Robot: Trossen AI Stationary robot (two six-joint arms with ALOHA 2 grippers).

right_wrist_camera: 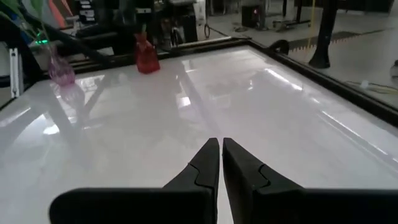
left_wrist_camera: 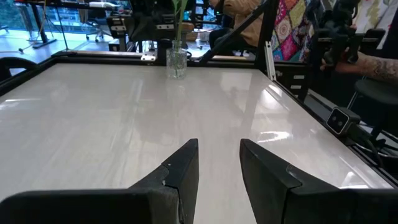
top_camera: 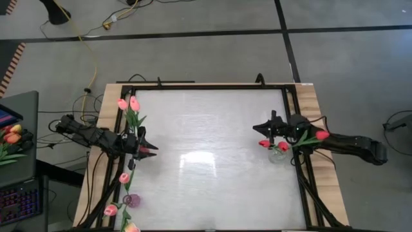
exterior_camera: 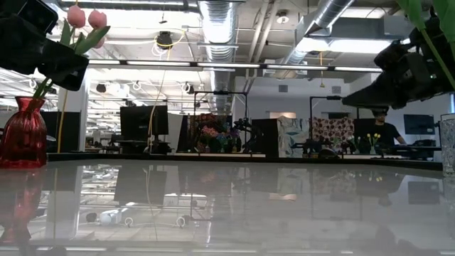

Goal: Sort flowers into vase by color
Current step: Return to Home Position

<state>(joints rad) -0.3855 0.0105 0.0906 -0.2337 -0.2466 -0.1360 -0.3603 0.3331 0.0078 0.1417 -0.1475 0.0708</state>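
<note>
Both grippers empty over the table [top_camera: 212, 161]; tulips stand in three vases at its sides.

Left gripper [left_wrist_camera: 217, 163]: jaws apart, holding nothing, at the table's left side, facing across the bare top to the clear vase [left_wrist_camera: 176, 62]. Right gripper [right_wrist_camera: 221, 158]: jaws together, empty, at the right side, facing the red vase [right_wrist_camera: 147, 59] and purple vase [right_wrist_camera: 61, 70]. Red vase: beneath the left arm, which crosses its stems; two pink tulips [top_camera: 134, 102], stems near upright, buds leaning toward the far edge. Purple vase: left near corner; three pale-pink tulips [top_camera: 123, 177], stems splayed, one bud toward the far edge, two toward the near edge. Clear vase: just beside the right gripper; red tulips [top_camera: 283, 146], two buds low by the rim, one long stem slanting outward over the right arm. Off the table, left: orange tulips [top_camera: 11, 135] on a dark desk.
</note>
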